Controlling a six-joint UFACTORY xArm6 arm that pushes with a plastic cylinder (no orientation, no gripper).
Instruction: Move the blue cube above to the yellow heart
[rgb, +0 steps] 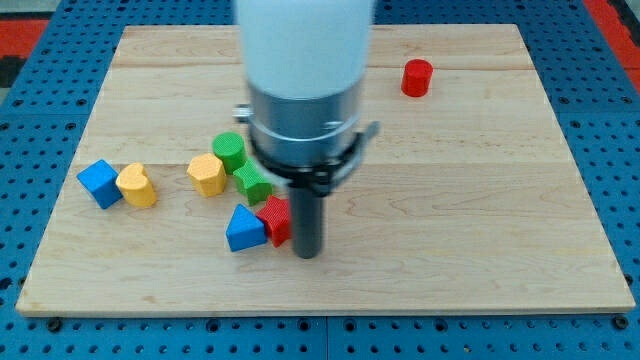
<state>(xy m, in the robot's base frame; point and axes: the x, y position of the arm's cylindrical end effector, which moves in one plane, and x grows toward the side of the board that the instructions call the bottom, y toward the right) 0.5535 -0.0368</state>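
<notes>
The blue cube lies at the board's left edge, touching the left side of the yellow heart. My tip is far to their right, near the board's lower middle. It stands just right of a red block, which touches a blue triangular block.
A yellow hexagonal block, a green cylinder and a green block cluster left of the arm. A red cylinder stands at the upper right. The wooden board lies on a blue pegboard.
</notes>
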